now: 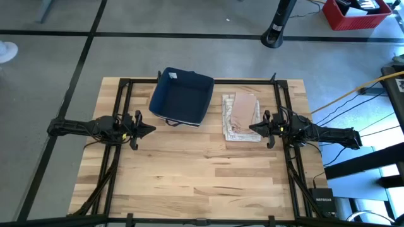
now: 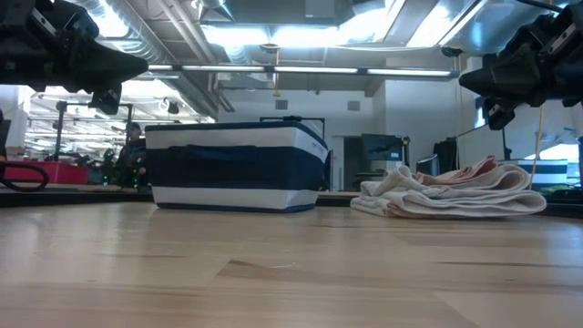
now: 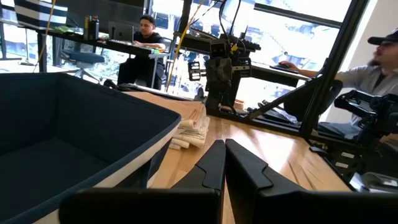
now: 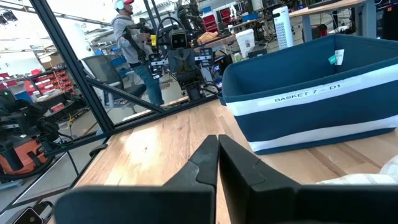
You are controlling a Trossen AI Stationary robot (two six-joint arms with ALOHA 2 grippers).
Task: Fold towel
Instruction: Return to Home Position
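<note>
A folded towel (image 1: pixel 242 117), pale with a pinkish top layer, lies flat on the wooden table at the far right, right of the basket; it also shows in the low view (image 2: pixel 455 193) and the left wrist view (image 3: pixel 189 127). My left gripper (image 1: pixel 152 130) hovers shut at the table's left, above the board, pointing level toward the middle. My right gripper (image 1: pixel 252 128) hovers shut just near of the towel's right part, pointing level toward the middle. Neither touches the towel. The shut fingers show in each wrist view (image 3: pixel 224 163) (image 4: pixel 217 160).
A dark blue fabric basket (image 1: pixel 182 96) with a white stripe stands at the far middle of the table, left of the towel. Black frame rails (image 1: pixel 123 101) run along the table's left and right sides. The near half of the board lies bare. People sit beyond the table.
</note>
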